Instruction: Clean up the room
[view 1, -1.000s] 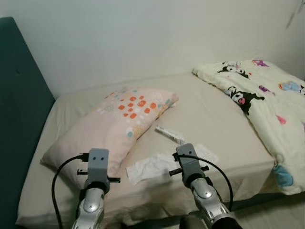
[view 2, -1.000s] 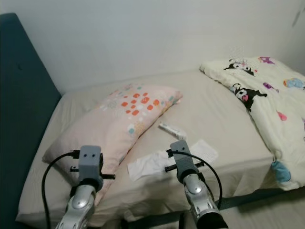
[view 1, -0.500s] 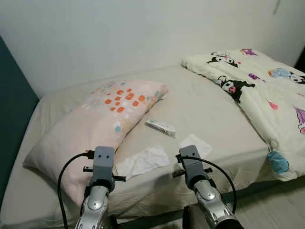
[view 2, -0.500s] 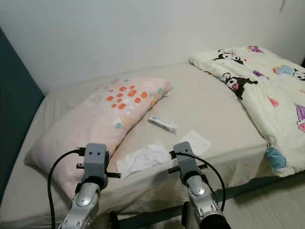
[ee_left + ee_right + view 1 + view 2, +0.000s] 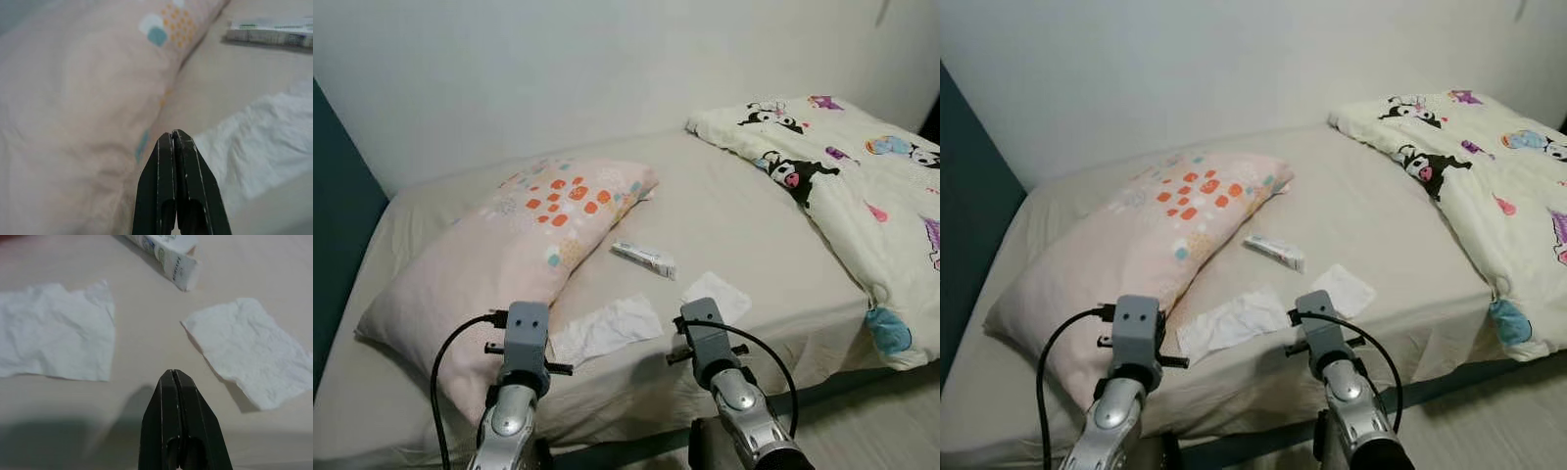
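Two crumpled white tissues lie on the beige bed sheet near its front edge, a larger one (image 5: 605, 329) and a smaller one (image 5: 716, 296). A small white tube box (image 5: 643, 258) lies just behind them. My left gripper (image 5: 172, 134) is shut and empty, held over the edge of the pink pillow (image 5: 73, 98) beside the larger tissue (image 5: 259, 142). Over the sheet between the two tissues (image 5: 54, 330) (image 5: 249, 352), my right gripper (image 5: 172, 373) is also shut and empty. Both arms (image 5: 526, 338) (image 5: 702, 338) are raised at the bed's front edge.
A pink pillow with orange dots (image 5: 499, 250) lies slanted on the bed's left half. A cream cartoon-print blanket (image 5: 862, 186) covers the right side and hangs over the edge. A dark teal headboard (image 5: 337, 206) stands at the left, and a white wall behind.
The camera has moved, so the headboard shows less and the bed sits further left in the picture. The tissues, box and pillow lie as before. Both grippers stay shut.
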Motion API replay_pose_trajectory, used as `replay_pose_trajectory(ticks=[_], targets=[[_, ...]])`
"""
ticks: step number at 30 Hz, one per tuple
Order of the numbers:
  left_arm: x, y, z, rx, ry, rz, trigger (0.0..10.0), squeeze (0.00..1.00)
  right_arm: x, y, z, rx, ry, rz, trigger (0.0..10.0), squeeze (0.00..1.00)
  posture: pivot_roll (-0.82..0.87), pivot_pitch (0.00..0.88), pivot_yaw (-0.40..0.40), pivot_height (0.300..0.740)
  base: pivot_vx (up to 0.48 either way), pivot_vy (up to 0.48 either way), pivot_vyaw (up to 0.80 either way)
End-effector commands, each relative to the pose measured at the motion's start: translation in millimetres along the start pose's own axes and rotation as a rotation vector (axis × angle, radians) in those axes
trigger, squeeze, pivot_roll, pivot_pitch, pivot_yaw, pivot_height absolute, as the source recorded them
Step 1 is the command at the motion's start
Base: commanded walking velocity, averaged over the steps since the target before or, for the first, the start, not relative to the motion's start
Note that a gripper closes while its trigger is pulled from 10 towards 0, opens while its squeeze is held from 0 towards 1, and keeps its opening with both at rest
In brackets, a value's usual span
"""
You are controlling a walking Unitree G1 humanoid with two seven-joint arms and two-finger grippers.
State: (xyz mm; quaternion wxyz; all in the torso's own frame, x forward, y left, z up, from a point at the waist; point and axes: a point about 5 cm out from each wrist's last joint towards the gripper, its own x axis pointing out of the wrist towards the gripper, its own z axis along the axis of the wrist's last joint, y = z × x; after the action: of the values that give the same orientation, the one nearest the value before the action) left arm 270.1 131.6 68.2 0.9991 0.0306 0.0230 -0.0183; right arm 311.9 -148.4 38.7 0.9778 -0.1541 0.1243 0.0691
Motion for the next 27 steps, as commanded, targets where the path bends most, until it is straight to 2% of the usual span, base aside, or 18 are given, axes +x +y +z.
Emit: replay_pose_trajectory(ticks=[1, 2, 3, 4, 10, 14, 16, 20, 23, 26, 27], targets=[[-2.9, 1.3, 4.4, -0.003, -0.025, -0.039, 10.0, 0.0, 4.7, -1.9, 2.8, -0.008, 0.02, -0.017, 10.0, 0.0, -0.01, 0.068, 0.013, 0.556, 0.0, 0.0, 0.0], [-2.9, 1.3, 4.4, -0.003, -0.025, -0.039, 10.0, 0.0, 4.7, -1.9, 2.8, -0.008, 0.02, -0.017, 10.0, 0.0, -0.01, 0.068, 0.013, 0.556, 0.0, 0.0, 0.0], [-3.8, -0.3, 7.1, 0.004, -0.039, -0.066, 10.0, 0.0, 7.8, -6.3, 5.2, -0.002, 0.027, -0.036, 10.0, 0.16, -0.01, 0.072, 0.013, 0.556, 0.0, 0.0, 0.0], [-4.6, -1.5, 9.2, 0.014, -0.049, -0.086, 10.0, 0.0, 10.4, -9.7, 7.1, 0.01, 0.035, -0.048, 10.0, 1.0, -0.01, 0.075, 0.012, 0.556, 0.0, 0.0, 0.0], [-10.3, -2.5, 19.0, 0.027, -0.089, -0.147, 10.0, 0.0, 21.5, -17.6, 15.0, 0.056, 0.092, -0.05, 10.0, 1.0, 0.01, 0.106, 0.008, 0.556, 0.0, 0.0, 0.0], [-11.4, -2.7, 21.0, 0.023, -0.098, -0.157, 10.0, 0.0, 22.6, -17.8, 16.1, 0.065, 0.097, -0.046, 10.0, 1.0, 0.02, 0.113, 0.008, 0.556, 0.0, 0.0, 0.0], [-15.3, -4.9, 28.8, 0.016, -0.126, -0.203, 10.0, 0.0, 25.8, -19.5, 20.1, 0.087, 0.103, -0.032, 10.0, 1.0, 0.05, 0.15, 0.0, 0.556, 0.0, 0.0, 0.0], [-20.7, -6.0, 39.5, 0.013, -0.161, -0.244, 10.0, 0.0, 30.0, -24.8, 26.7, 0.104, 0.103, -0.035, 10.0, 1.0, 0.07, 0.169, -0.002, 0.556, 0.0, 0.0, 0.0], [-24.7, -4.3, 47.9, 0.002, -0.179, -0.262, 10.0, 0.0, 33.7, -30.2, 33.9, 0.144, 0.095, -0.046, 10.0, 1.0, 0.09, 0.192, -0.005, 0.556, 0.0, 0.0, 0.0], [-33.4, -13.0, 59.9, -0.053, -0.201, -0.367, 10.0, 0.0, 36.9, -38.5, 39.2, 0.193, 0.109, -0.066, 10.0, 1.0, 0.11, 0.207, -0.007, 0.556, 0.0, 0.0, 0.0], [-33.4, -13.0, 59.9, -0.053, -0.201, -0.367, 10.0, 0.0, 36.9, -38.5, 39.2, 0.193, 0.109, -0.066, 10.0, 1.0, 0.11, 0.207, -0.007, 0.556, 0.0, 0.0, 0.0]])
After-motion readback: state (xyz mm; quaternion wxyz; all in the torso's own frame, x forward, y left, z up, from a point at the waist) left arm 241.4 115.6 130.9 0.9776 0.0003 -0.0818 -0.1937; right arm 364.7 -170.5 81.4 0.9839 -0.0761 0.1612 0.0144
